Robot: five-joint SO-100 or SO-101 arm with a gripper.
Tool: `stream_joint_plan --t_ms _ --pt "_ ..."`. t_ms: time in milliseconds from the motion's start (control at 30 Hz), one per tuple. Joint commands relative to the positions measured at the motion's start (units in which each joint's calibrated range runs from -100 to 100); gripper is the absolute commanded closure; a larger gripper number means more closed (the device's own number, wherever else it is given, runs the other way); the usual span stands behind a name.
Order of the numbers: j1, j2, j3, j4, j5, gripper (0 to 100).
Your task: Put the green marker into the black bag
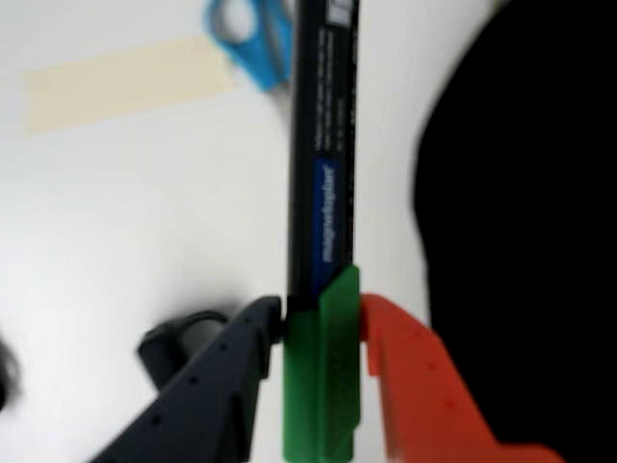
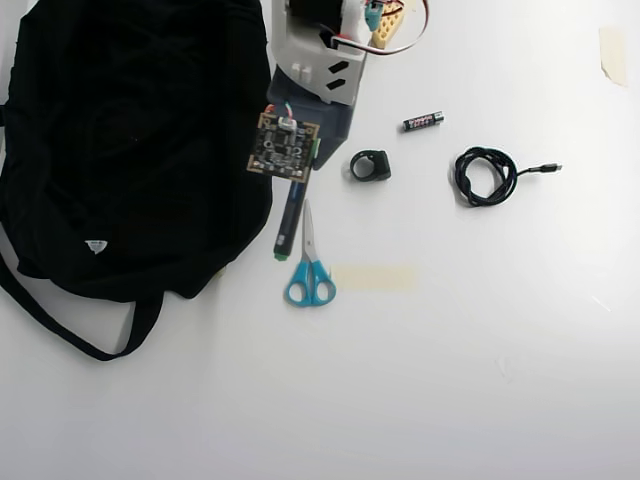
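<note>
Above the white table (image 2: 480, 350), I am carrying the marker in my gripper (image 1: 323, 323) by its green cap, just beside the bag (image 2: 130, 140); next, probably carrying it over the bag.

Wrist view, close-up. Gripper (image 1: 323, 323) closed on the green marker (image 1: 323, 193) at its green cap (image 1: 321, 386): dark finger (image 1: 217, 386) presses the cap from the left, orange finger (image 1: 415, 386) from the right. Marker runs vertically up centre of frame; black barrel w/ blue label band and white print, text too blurred to read. Black bag (image 1: 530, 222) fills the right side, just beside marker; touching or not: cannot tell. Blue scissors handles (image 1: 249, 43) at top, left of barrel, blurred. Pale tape strip (image 1: 125, 82) on white table (image 1: 116, 222), upper left. Small black object (image 1: 178, 342) lower left, behind dark finger, unclear.
</note>
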Motion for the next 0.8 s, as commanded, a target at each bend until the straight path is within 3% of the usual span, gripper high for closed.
stream_joint_plan --t_ms 0,467,767 --pt "3.9 -3.5 -1.3 0.3 0.7 98" --pt "19.2 -7.4 -1.2 -0.1 0.7 98" --pt "30.3 -6.3 2.4 -5.9 -4.1 98"
